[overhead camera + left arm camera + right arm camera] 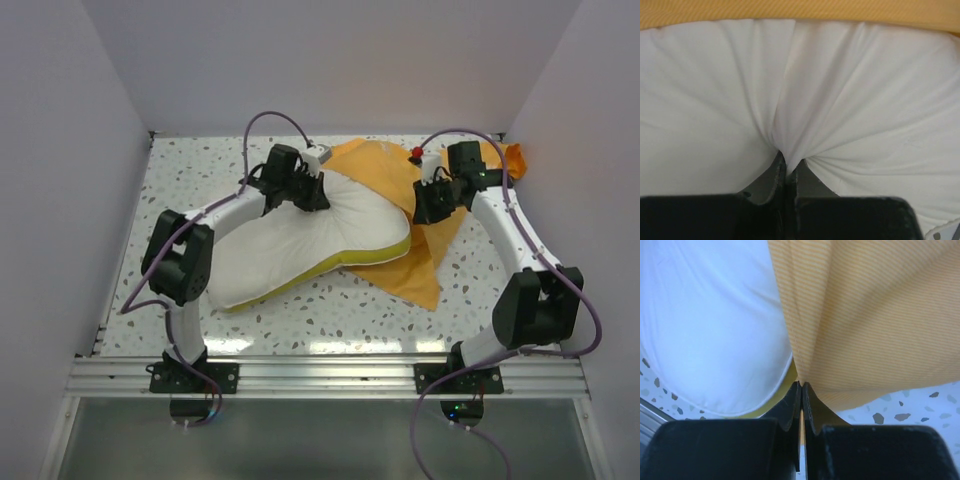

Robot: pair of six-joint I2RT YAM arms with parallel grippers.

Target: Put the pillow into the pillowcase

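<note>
The cream-white pillow (300, 245) with a yellow-green edge lies across the middle of the table, its far end resting on the orange pillowcase (400, 185). My left gripper (312, 193) is shut on a pinch of the pillow's white fabric (785, 125) on its upper face. My right gripper (425, 205) is shut on the pillowcase's orange striped cloth (870, 315), just right of the pillow (710, 330). The pillowcase's printed face is hidden.
The speckled table (190, 180) is enclosed by white walls on the left, back and right. An aluminium rail (320, 375) runs along the near edge by the arm bases. A small red-topped object (416, 153) sits near the back.
</note>
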